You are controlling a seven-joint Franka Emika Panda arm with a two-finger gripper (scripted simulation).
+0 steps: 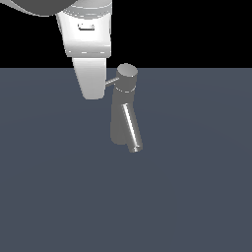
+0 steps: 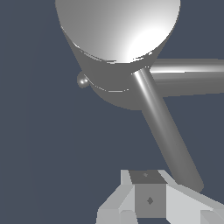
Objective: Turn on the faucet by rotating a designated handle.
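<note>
Arm cut off by the top edge in the exterior view; tool (image 1: 92, 86) seen only as 1 pale finger, so spread or closure impossible to tell. Faucet (image 1: 123, 115) upright on the dark desk (image 1: 49, 197), just to the tool's right in that view. Handle (image 1: 112, 81) sticking sideways from the cap, its tip meeting the finger.

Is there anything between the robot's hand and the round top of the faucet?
Only the handle. In the exterior view it bridges the hand and the faucet cap.
</note>
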